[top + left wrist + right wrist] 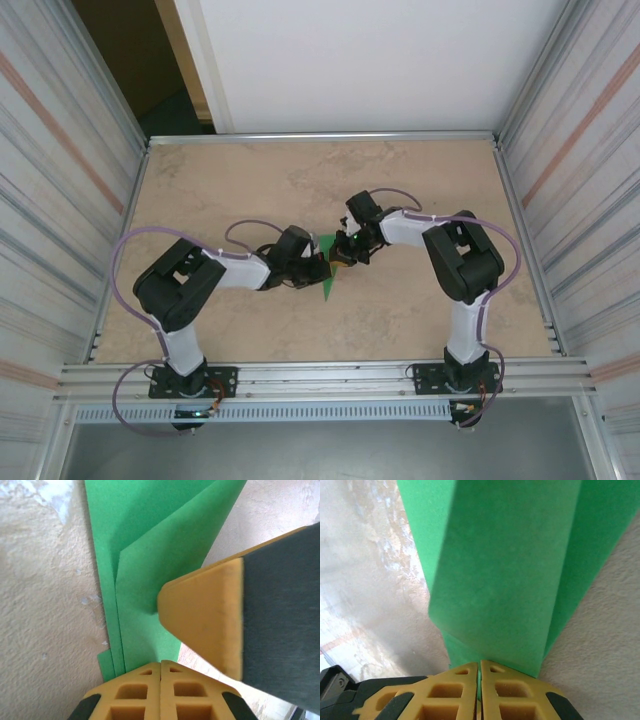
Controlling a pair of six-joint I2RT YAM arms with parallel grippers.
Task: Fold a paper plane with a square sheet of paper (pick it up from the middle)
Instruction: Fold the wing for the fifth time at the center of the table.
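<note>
The square sheet of paper (327, 287) is bright green and folded into a narrow, layered, pointed shape at the middle of the table. In the left wrist view the paper (150, 555) lies flat on the table, its stacked edges showing at the left. My left gripper (161, 662) is shut, its tips partway along the paper. Whether it pinches any paper I cannot tell. My right gripper (479, 664) is shut on the paper (505, 570), and a green sliver shows between its tips. In the top view the left gripper (320, 268) and right gripper (343, 256) meet over the paper.
The beige marbled table (420, 320) is fenced by ribbed metal walls (580, 150) on both sides. An aluminium rail (320, 378) runs along the near edge. One yellow finger of the right gripper (205, 625) stands close to my left fingertips.
</note>
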